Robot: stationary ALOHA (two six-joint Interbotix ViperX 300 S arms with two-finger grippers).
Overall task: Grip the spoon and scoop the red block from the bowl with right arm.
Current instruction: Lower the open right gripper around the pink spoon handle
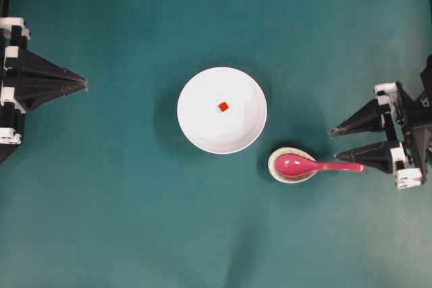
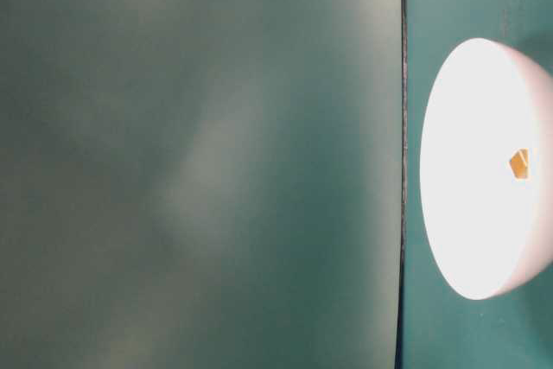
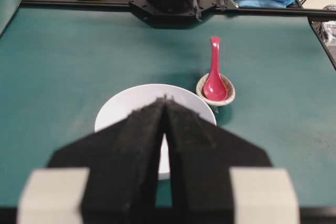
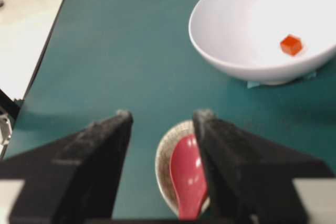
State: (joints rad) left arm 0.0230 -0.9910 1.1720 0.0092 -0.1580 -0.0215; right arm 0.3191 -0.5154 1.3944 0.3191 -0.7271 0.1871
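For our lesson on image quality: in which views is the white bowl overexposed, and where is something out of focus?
Table-level view: the bowl glows blown-out, the red block looks washed to orange, and a blurred teal surface fills the left. Right wrist view: the right gripper fingers are soft and the bowl's interior is bright. Overhead view: evenly lit, the spoon sharp.

Two dishes are sitting on the green table (image 1: pixel 101 220): one white bowl (image 1: pixel 202 129) and, just beside it, one small speckled dish (image 1: pixel 275 168). One red block (image 1: pixel 223 106) is lying inside the bowl. One pink spoon (image 1: pixel 317 165) is resting in the speckled dish.
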